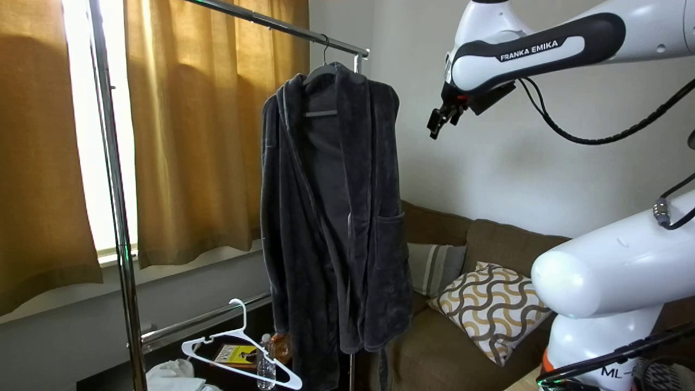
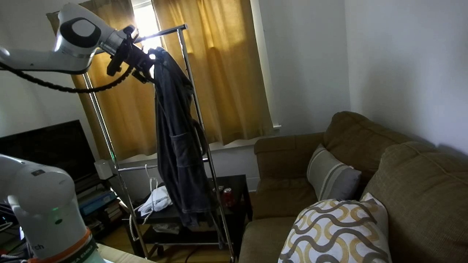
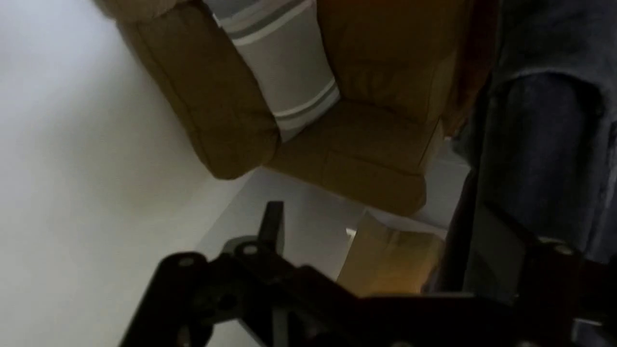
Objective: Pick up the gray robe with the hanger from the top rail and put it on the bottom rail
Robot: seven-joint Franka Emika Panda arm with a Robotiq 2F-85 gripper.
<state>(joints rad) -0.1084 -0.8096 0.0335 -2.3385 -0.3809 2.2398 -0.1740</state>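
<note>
The gray robe (image 1: 374,163) hangs upright on its hanger (image 1: 325,46), whose hook sits on the top rail (image 1: 271,21) near the rail's end. The robe also shows in an exterior view (image 2: 179,146) and along the right of the wrist view (image 3: 540,154). The bottom rail (image 1: 201,320) crosses low behind the robe; it also shows in an exterior view (image 2: 137,168). My gripper (image 1: 442,122) is right of the robe's shoulder, with a gap between them. In an exterior view the gripper (image 2: 146,71) overlaps the shoulder. In the wrist view its fingers (image 3: 388,231) are apart, holding nothing.
A bare white hanger (image 1: 244,336) hangs on the bottom rail. A rack pole (image 1: 111,163) stands left of the robe. Tan curtains (image 1: 190,136) hang behind. A dark low table (image 2: 237,182) stands below. A brown couch (image 2: 289,157) with pillows (image 2: 332,233) is beside the rack.
</note>
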